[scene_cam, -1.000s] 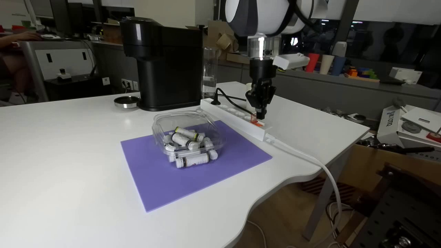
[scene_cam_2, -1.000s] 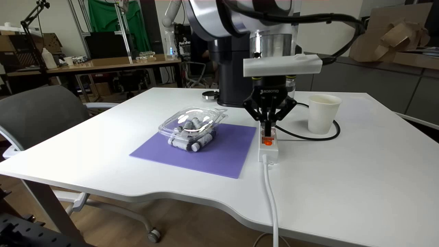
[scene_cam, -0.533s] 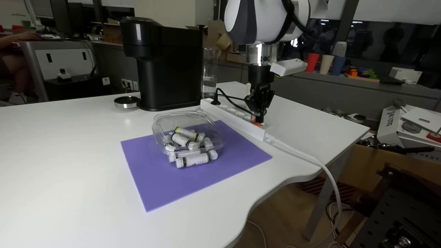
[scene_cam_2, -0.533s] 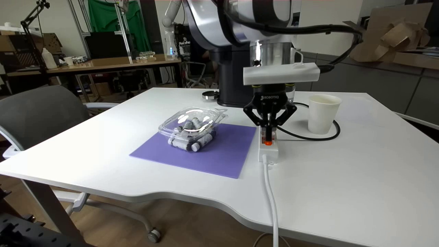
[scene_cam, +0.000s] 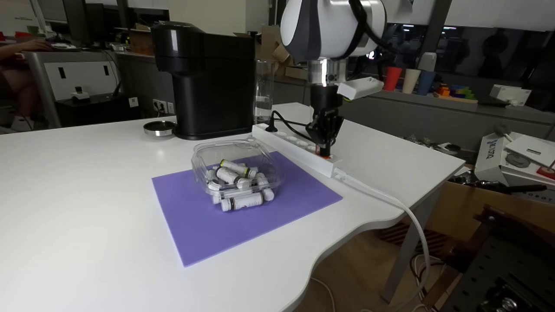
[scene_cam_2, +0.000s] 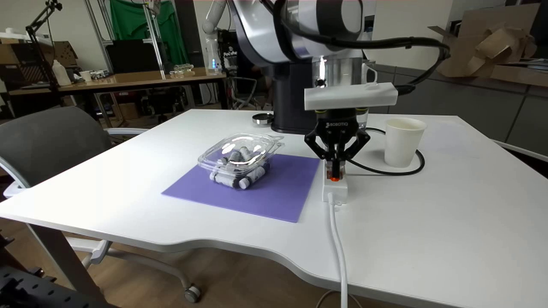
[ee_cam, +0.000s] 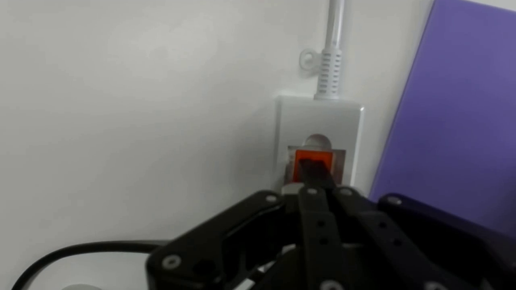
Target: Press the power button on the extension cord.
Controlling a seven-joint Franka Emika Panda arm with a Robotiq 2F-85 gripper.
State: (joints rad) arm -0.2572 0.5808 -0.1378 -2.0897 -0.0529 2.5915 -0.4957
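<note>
Gripper [scene_cam_2: 336, 172]: jaws were pinched together | power button [ee_cam: 314, 154]: was kinda half-covered, right at their tips | extension cord [scene_cam: 291, 149]: was seen beneath

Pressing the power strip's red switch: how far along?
Done: the gripper is shut and lined up at one end of the power strip in both exterior views.
In hand: the press; fingertips cover part of the red switch in the wrist view, but whether it's pushed in, I can't tell.
Left: probably finish the push, then lift off; the gripper sits right at the switch.
</note>
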